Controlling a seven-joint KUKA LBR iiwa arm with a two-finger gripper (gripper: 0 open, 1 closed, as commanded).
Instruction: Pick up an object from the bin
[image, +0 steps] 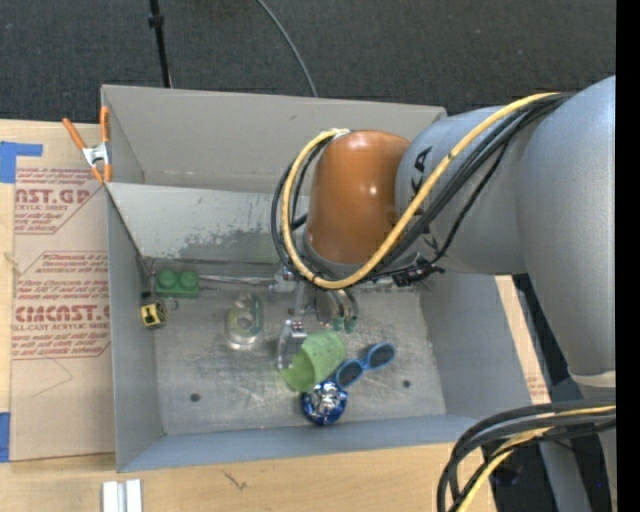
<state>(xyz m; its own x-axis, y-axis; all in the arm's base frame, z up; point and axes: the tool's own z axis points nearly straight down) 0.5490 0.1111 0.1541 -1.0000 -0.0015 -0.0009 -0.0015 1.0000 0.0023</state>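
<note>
Camera view: gripper (298, 335), green cup (318, 358), bin (200, 385) centre

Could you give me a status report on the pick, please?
End effector down at bin centre. Light green cup right beside it. Shiny blue ball, clear cup close by.

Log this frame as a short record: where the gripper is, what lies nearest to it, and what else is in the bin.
gripper: gripper low over the middle of the grey bin, below the arm's orange cover
nearest thing: light green cup-like thing, right at the gripper's near side
beside that: blue loop-handled thing to its right; shiny blue ball by the near wall
further left: clear cup; green block; small yellow thing at the left wall
grasp: cannot tell
</note>
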